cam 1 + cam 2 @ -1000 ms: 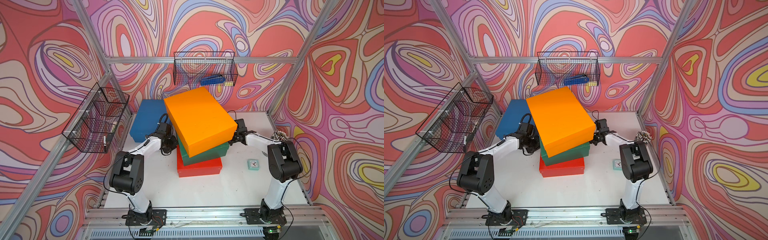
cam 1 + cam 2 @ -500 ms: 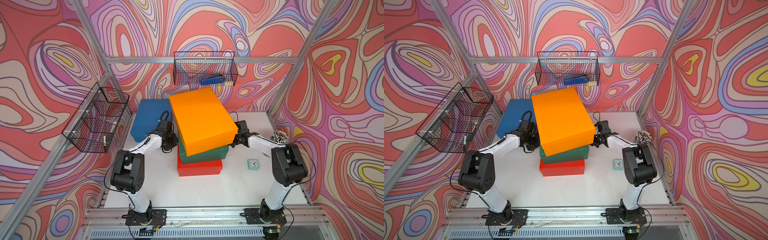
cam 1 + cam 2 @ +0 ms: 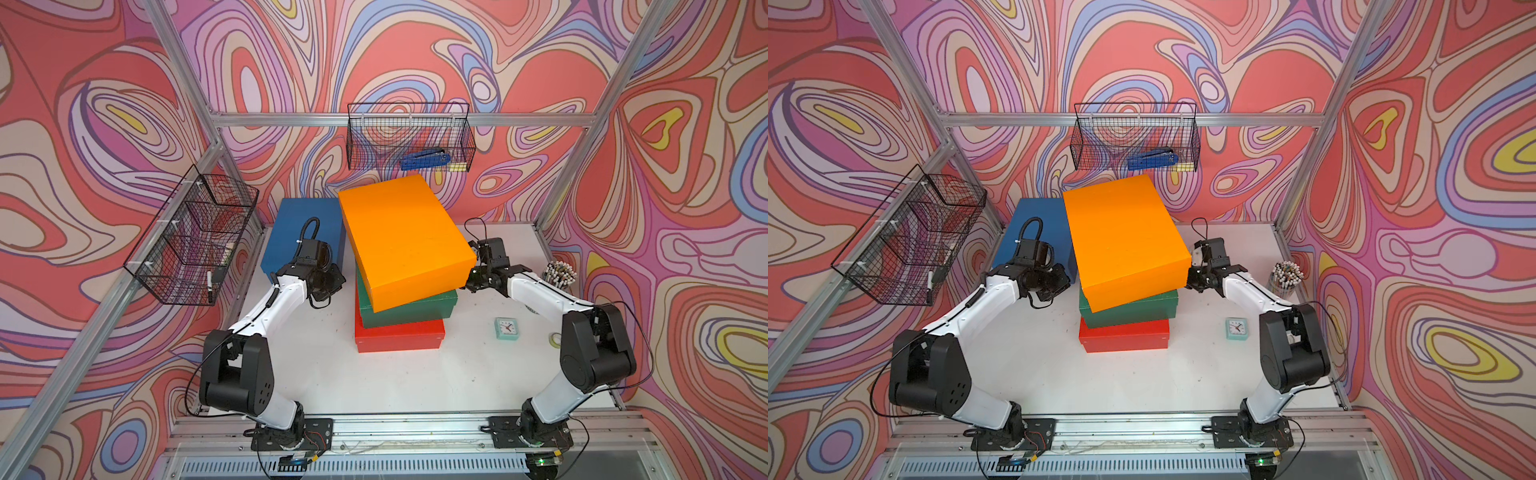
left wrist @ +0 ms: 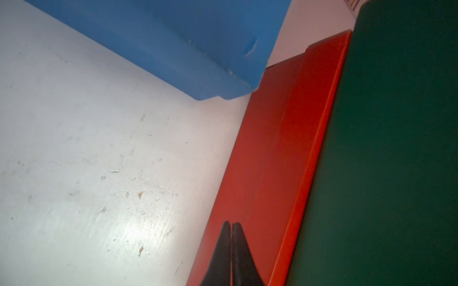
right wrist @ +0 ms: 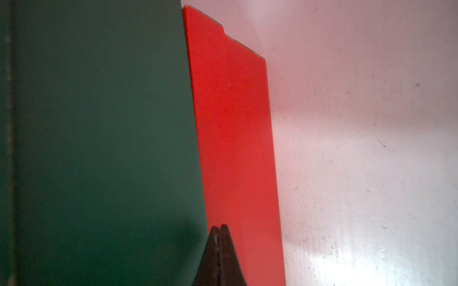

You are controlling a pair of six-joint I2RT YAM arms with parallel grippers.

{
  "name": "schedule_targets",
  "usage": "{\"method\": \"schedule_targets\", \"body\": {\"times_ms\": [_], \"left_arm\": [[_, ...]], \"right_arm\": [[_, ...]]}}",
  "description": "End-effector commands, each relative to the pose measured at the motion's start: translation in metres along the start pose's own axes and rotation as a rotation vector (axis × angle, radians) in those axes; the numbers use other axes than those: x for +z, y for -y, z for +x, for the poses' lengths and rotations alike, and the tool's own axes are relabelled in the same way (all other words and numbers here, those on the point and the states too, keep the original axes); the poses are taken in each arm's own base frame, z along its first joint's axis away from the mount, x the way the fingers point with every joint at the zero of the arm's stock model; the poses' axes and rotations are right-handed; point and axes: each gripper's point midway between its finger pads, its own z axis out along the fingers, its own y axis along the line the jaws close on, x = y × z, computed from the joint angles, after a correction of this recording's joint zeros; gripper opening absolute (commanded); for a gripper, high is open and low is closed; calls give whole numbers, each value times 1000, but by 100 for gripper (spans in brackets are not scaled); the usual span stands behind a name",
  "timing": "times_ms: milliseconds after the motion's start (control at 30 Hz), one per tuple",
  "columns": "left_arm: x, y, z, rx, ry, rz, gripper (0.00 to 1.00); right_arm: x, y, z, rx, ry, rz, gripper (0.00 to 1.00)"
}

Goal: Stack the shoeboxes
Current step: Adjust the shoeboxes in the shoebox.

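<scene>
Left wrist view has my left gripper (image 4: 231,225) with its two dark tapered fingers pressed together, nothing between them, the tips over the matte side of the red shoebox (image 4: 277,148). Next to it runs the dull flank of the green shoebox (image 4: 396,148). A scuffed corner of the blue shoebox (image 4: 198,49) sits just beside the red one's far corner on the white, speckled table (image 4: 74,173). Through the right wrist camera my right gripper (image 5: 219,226) is likewise closed on nothing, its tips at the line where green meets red.

In both top views the orange shoebox (image 3: 405,241) lies uppermost, a smooth flat-lidded slab turned askew, its corners overhanging the green box, which sits slightly offset on the red. My grippers flank its lower edge on either side; whether they touch it I cannot tell.

The blue box stands alone at the back left, close to the stack and my left wrist, so room is tight there. To my right the table is more open, with a small teal clock (image 3: 507,329) and a cup of pencils (image 3: 560,272) near my right arm. Two black wire baskets (image 3: 409,137) hang on the walls.
</scene>
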Motion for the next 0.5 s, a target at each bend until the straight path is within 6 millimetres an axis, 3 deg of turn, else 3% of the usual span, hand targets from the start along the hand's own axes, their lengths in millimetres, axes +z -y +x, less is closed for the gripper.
{"method": "schedule_targets", "body": {"times_ms": [0,233,467], "left_arm": [[-18,-5,13,-6,-18,-1,8],[-46,8,17,-1,18,50,8],[-52,19,28,26,9,72,8]], "right_arm": [[-10,4,8,-11,7,25,0],[-17,-20,23,-55,-3,2,0],[-31,-39,35,-87,4,-7,0]]}}
